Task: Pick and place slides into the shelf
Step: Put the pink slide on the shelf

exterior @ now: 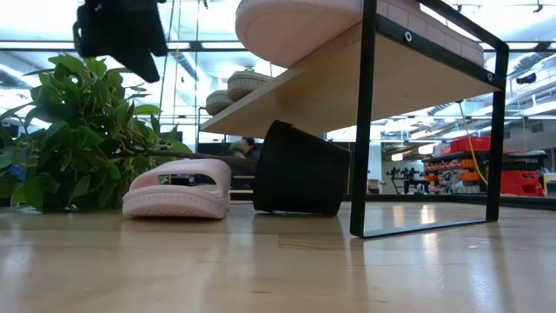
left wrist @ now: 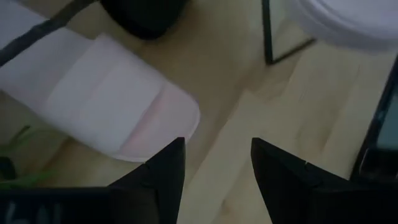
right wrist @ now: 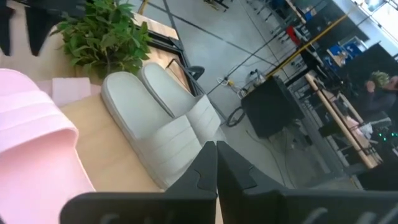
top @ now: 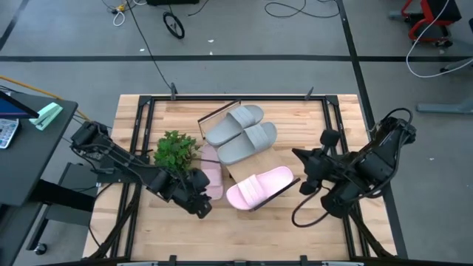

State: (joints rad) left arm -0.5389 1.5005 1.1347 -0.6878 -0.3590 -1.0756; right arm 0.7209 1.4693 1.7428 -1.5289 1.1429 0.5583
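Note:
Two grey slides [top: 242, 133] lie side by side on the shelf [top: 233, 170], a light-wood board on a dark metal frame. One pink slide [top: 259, 188] lies on the board's near end. The other pink slide [left wrist: 106, 99] rests sole down on the table beside the shelf [exterior: 178, 188]. My left gripper [left wrist: 214, 168] hangs open above the bare table just off that slide's rounded end [top: 198, 201], touching nothing. My right gripper [right wrist: 216, 163] is shut and holds nothing, raised at the shelf's right side [top: 298, 154], looking over the grey slides [right wrist: 155, 118].
A green leafy plant [top: 176, 150] in a black pot [exterior: 300, 169] lies on its side just left of the shelf, beside the pink slide on the table. The shelf's dark leg [exterior: 363, 122] stands near it. Bare tabletop [top: 244, 233] runs along the near edge.

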